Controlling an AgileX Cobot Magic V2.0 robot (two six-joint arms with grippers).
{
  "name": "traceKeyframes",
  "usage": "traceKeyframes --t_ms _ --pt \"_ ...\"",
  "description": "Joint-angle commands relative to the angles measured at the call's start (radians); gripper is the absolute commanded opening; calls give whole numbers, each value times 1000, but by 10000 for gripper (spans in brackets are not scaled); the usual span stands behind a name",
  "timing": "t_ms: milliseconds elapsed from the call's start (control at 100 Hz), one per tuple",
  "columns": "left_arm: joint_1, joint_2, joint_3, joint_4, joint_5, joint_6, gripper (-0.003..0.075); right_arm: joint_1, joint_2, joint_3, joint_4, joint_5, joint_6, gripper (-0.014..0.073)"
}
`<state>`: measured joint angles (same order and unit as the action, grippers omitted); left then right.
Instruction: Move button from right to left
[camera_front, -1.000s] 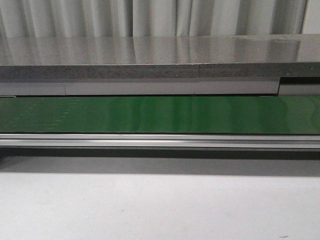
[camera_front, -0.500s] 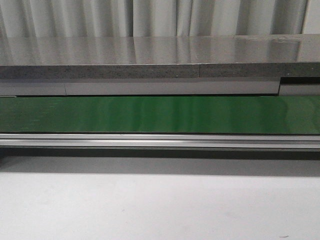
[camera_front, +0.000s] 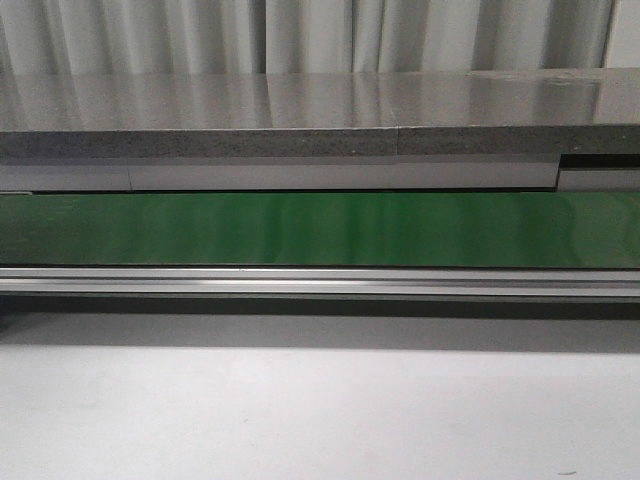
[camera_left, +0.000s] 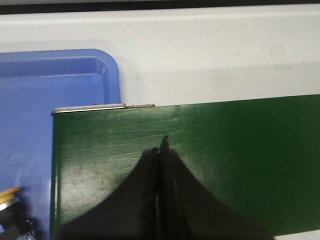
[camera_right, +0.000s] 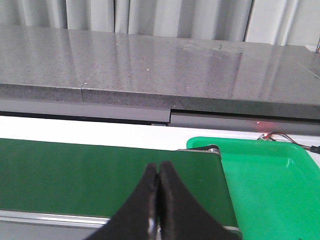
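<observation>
- Left gripper (camera_left: 160, 150), low centre of the left wrist view, has its fingers pressed together, empty, over the green belt (camera_left: 225, 150).
- The button (camera_left: 9, 197), yellow cap showing, sits at that view's lower left edge in the blue tray (camera_left: 60, 80).
- Right gripper (camera_right: 159, 175) is likewise closed on nothing, low centre; the green tray (camera_right: 270, 175) lies at the right.
- Grey counter (camera_front: 300, 110) spans the front view's upper part.

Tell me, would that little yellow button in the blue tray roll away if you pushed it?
Probably not far. Only a corner of the button shows in the blue tray: a round yellow cap on a dark part, which may stop it rolling. The raised tray rim would likely catch it. It looks hard, not floppy.
</observation>
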<state>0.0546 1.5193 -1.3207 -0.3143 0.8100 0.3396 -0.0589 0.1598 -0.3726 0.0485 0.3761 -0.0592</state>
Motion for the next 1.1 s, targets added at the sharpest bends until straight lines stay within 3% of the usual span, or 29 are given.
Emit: traceKeyframes --t_ms 0,1090 --pt "-14 -89 28 -32 -86 -7 -20 -1 9 -26 5 -76 1 -67" --pt "-16 -797 593 -51 -354 0 -20 -1 9 -26 5 -76 1 -67"
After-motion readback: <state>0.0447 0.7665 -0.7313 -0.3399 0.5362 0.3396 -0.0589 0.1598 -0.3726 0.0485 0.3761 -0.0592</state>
